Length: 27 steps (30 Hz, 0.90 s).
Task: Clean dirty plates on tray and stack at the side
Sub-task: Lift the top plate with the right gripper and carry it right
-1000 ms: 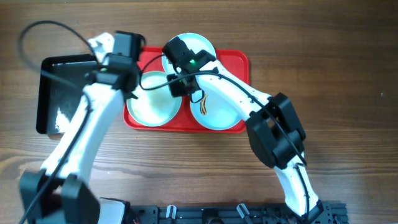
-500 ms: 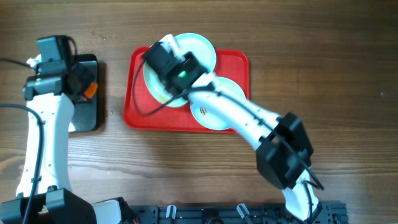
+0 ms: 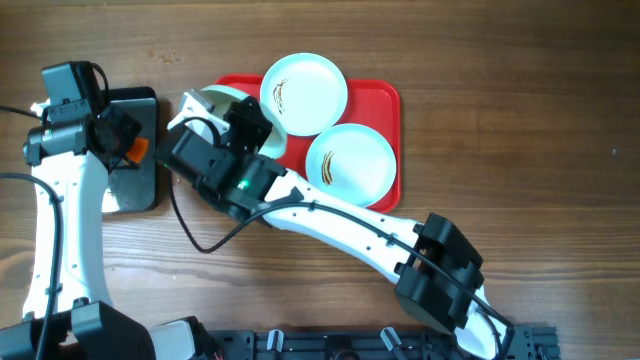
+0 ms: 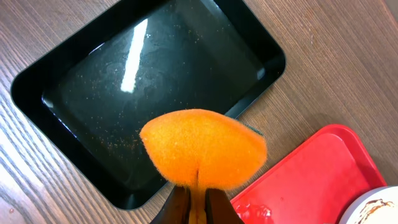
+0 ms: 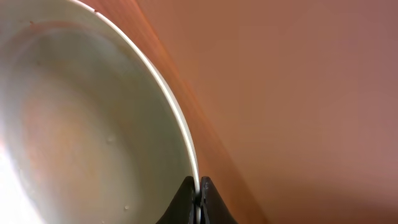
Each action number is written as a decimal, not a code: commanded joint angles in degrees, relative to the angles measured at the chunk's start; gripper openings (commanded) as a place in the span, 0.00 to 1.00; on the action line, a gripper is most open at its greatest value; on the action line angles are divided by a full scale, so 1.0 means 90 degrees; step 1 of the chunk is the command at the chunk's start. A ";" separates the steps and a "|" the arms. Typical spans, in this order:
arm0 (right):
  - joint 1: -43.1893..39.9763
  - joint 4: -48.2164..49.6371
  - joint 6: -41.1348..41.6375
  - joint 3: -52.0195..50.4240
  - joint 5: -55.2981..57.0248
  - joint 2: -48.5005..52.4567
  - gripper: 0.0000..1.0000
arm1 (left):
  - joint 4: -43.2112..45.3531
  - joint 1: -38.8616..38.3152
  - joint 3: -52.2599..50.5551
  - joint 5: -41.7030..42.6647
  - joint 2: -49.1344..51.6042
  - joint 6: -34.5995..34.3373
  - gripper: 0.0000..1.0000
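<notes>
My right gripper is shut on the rim of a white plate and holds it tilted. In the overhead view this plate is at the left end of the red tray, with the right gripper on it. Two more white plates lie on the tray, one at the back and one at the front right, both with brown smears. My left gripper is shut on an orange sponge above the edge of the black tray.
The black tray lies left of the red tray on the wooden table. The left wrist view shows the red tray's corner and a smeared plate's edge. The right arm reaches across in front of the red tray.
The left arm swung off the red tray to the black tray with the sponge. The right gripper carried its plate leftward and tilted it up at the tray's left end.
</notes>
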 commanded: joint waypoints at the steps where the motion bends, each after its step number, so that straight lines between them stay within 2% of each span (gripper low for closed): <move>1: -0.0046 0.0114 -0.0119 -0.0143 0.0457 -0.0180 0.04 | -0.0007 0.0024 0.0070 0.0070 -0.0024 -0.0061 0.04; 5: -0.0075 0.0046 0.0976 -0.0199 0.0610 -0.0187 0.04 | -0.0032 0.0024 0.0070 0.0073 -0.0024 -0.0061 0.04; 8: -0.0104 -0.0097 0.2244 -0.0177 0.0447 -0.0440 0.04 | -0.0032 0.0024 0.0070 0.0073 -0.0024 -0.0061 0.04; 13: -0.0607 -0.1103 0.3769 -0.0177 -0.2125 -0.1195 0.04 | -0.0034 0.0024 0.0070 0.0075 -0.0024 -0.0061 0.04; 17: -0.1773 -0.1809 0.4889 -0.0177 -0.4488 -0.1965 0.04 | -0.0036 0.0022 0.0070 0.0078 -0.0024 -0.0061 0.04; 20: -0.2810 -0.2176 0.5299 -0.0177 -0.5523 -0.2310 0.04 | -0.0053 0.0022 0.0070 0.0078 -0.0024 -0.0061 0.04; 22: -0.3623 -0.2494 0.5498 -0.0177 -0.5892 -0.2392 0.04 | -0.0053 0.0022 0.0070 0.0078 -0.0024 -0.0061 0.04; 27: -0.5362 -0.3077 0.5731 -0.0486 -0.5904 -0.2302 0.04 | -0.0056 0.0015 0.0068 0.0085 -0.0024 -0.0063 0.04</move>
